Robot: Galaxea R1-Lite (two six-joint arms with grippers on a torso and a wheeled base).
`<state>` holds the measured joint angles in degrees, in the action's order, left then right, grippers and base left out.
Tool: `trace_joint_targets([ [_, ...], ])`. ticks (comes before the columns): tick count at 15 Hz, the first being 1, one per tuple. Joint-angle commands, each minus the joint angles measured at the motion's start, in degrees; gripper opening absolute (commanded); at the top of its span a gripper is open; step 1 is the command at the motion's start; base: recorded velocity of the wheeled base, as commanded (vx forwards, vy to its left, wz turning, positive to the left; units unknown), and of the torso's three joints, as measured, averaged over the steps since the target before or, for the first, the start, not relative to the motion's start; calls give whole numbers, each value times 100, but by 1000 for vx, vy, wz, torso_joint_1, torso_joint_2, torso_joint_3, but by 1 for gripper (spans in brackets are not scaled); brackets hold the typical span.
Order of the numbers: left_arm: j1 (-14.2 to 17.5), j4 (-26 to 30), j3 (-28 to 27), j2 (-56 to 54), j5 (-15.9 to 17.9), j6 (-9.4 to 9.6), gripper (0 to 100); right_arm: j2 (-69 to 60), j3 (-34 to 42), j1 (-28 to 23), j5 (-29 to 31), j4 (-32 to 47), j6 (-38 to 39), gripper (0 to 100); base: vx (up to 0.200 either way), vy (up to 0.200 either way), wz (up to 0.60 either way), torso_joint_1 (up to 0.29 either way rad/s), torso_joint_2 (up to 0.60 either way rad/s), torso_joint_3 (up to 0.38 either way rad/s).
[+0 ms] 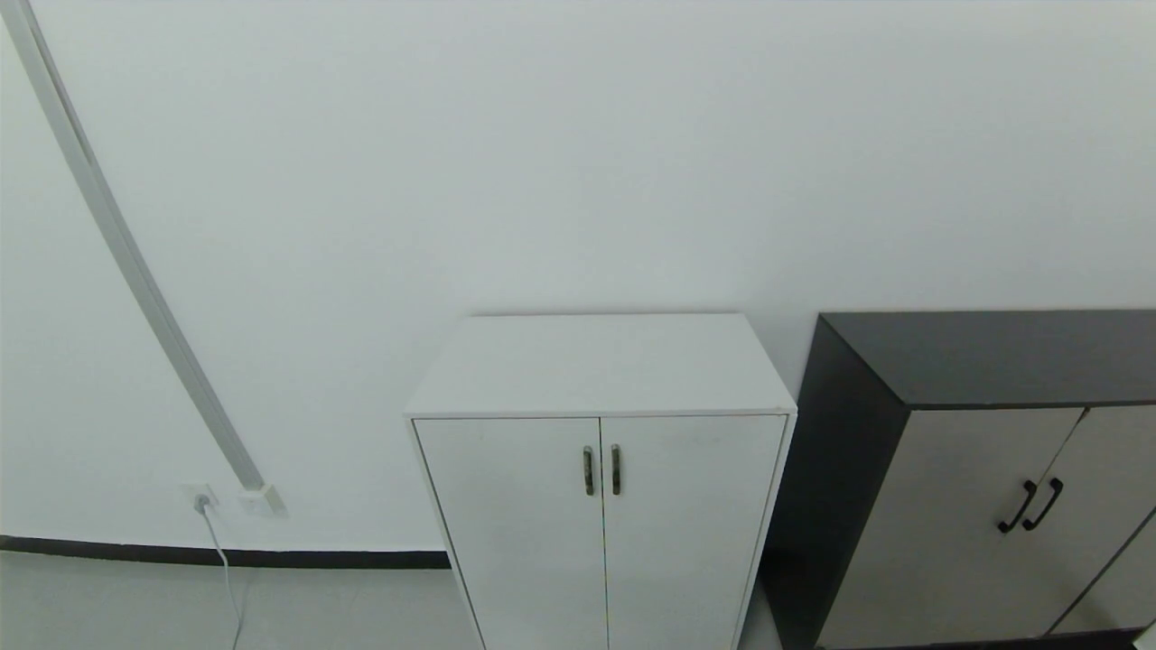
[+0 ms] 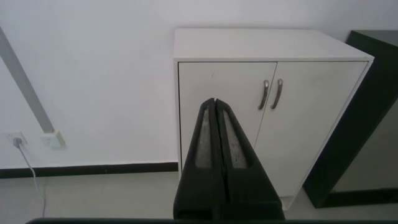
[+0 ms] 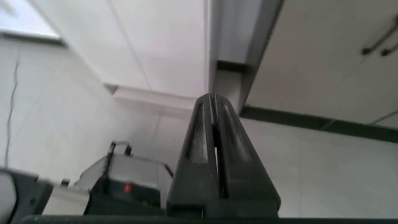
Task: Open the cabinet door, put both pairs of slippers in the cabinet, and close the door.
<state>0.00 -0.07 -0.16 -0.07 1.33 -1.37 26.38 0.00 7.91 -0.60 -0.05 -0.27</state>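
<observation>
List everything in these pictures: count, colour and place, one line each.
white cabinet: one, white, against the wall, doors shut.
handles: two, dark metal, where its doors meet.
dark cabinet: one, black with grey doors, right of the white one.
black handles: two, black, on its doors.
wall socket: one, white, low on the wall, left.
cable: one, white, from socket to floor.
cable duct: one, pale grey, slanting up the wall.
skirting strip: one, black, along the wall's foot.
left pincer: one, black, shut, facing the white cabinet.
right pincer: one, black, shut, towards a cabinet.
</observation>
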Motion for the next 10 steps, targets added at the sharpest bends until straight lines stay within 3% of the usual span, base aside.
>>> trace_joint_targets([
  [1, 0, -1, -2, 7, -1, -4, 0, -388, 0, -422, -2, -4, -8, 0, 0, 0, 0, 0, 0, 0],
  [3, 0, -1, -2, 7, -1, -4, 0, -634, 0, -703, -2, -4, -8, 0, 0, 0, 0, 0, 0, 0],
  [10, 0, -1, -2, 7, -10, -4, 0, -1557, 0, -738, -2, -4, 9, 0, 0, 0, 0, 0, 0, 0],
])
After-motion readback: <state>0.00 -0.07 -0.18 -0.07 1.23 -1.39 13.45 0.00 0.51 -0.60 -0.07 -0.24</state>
